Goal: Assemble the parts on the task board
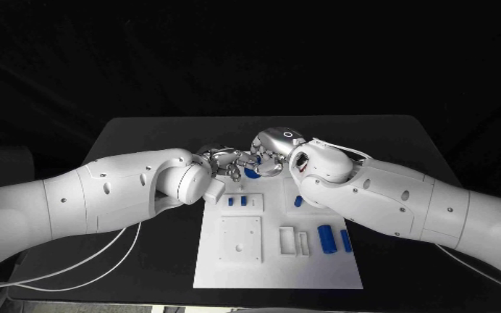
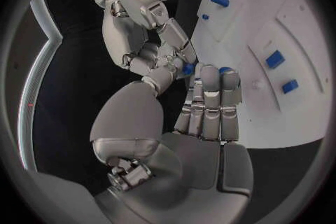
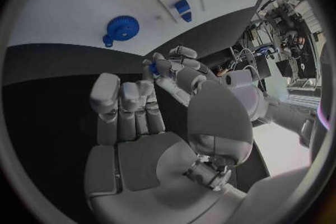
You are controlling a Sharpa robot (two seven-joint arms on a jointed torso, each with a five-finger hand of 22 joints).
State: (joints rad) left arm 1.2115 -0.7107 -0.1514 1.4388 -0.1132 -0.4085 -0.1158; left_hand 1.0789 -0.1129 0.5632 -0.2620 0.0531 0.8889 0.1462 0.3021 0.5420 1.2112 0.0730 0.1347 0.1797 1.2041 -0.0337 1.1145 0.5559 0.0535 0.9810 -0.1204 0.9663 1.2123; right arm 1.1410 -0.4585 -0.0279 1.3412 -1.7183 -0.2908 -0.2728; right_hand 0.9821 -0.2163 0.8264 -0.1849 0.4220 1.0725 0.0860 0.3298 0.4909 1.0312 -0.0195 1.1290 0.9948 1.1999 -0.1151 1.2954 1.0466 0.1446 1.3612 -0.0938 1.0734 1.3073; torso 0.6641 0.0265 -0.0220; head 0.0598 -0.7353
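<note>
Over the far edge of the white task board (image 1: 276, 269) my two hands meet fingertip to fingertip. A small blue part (image 2: 187, 69) (image 3: 153, 69) sits between them. Fingers of both hands come together at it. How the grip is shared I cannot tell. A blue gear (image 1: 252, 173) (image 3: 122, 27) lies on the board just under the hands, untouched.
More blue parts lie on the board: a pair (image 1: 238, 201) at its left, one (image 1: 299, 201) in the middle, two rods (image 1: 328, 239) at the right. A white block (image 1: 238, 239) and white strips (image 1: 287, 237) sit between them. Cables (image 1: 94, 262) trail at the front left.
</note>
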